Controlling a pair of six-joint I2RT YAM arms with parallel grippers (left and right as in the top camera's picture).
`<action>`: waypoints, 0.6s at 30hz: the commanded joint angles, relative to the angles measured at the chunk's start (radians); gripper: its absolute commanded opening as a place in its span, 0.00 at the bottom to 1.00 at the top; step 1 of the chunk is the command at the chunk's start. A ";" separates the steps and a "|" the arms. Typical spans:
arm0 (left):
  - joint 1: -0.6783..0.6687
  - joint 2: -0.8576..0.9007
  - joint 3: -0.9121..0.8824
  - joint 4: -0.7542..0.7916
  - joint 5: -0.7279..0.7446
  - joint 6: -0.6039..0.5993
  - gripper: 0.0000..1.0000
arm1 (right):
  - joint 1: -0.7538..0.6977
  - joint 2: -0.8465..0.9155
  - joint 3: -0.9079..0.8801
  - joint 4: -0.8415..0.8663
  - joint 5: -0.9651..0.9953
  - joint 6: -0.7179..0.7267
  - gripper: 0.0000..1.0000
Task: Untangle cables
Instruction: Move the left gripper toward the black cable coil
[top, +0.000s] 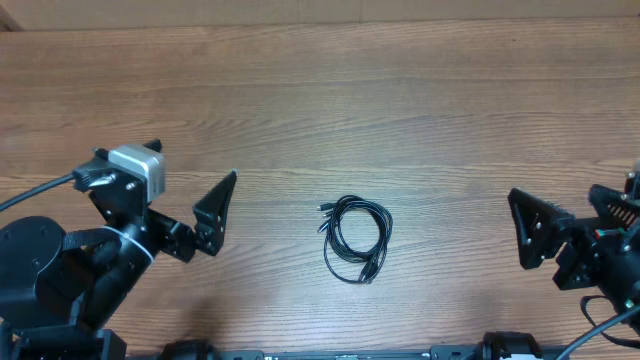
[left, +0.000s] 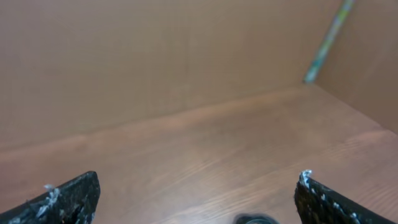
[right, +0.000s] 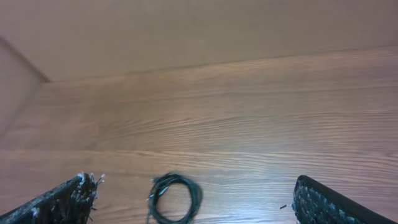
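The cables (top: 355, 238) lie in one small coiled bundle of thin black cords on the wooden table (top: 320, 100), near the middle front; small metal-tipped plugs stick out at its upper left and lower right. The coil also shows in the right wrist view (right: 174, 198), and as a dark blur at the bottom edge of the left wrist view (left: 255, 219). My left gripper (top: 218, 215) is open and empty, to the left of the coil. My right gripper (top: 530, 230) is open and empty, to the right of it. Neither touches the cables.
A plain brown wall (right: 199, 31) runs along the table's far side and turns a corner at each end (left: 323, 43). The arm bases stand at the front left (top: 40, 270) and front right (top: 610, 260).
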 joint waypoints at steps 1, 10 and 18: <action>0.004 -0.002 0.017 -0.044 0.069 0.033 1.00 | -0.004 -0.002 0.020 0.004 -0.103 0.003 1.00; 0.004 -0.001 0.015 -0.113 0.103 -0.016 0.89 | -0.004 -0.002 0.020 0.005 -0.121 0.003 1.00; 0.004 -0.002 0.015 -0.118 0.152 -0.020 1.00 | -0.004 -0.002 0.020 0.001 -0.124 0.004 1.00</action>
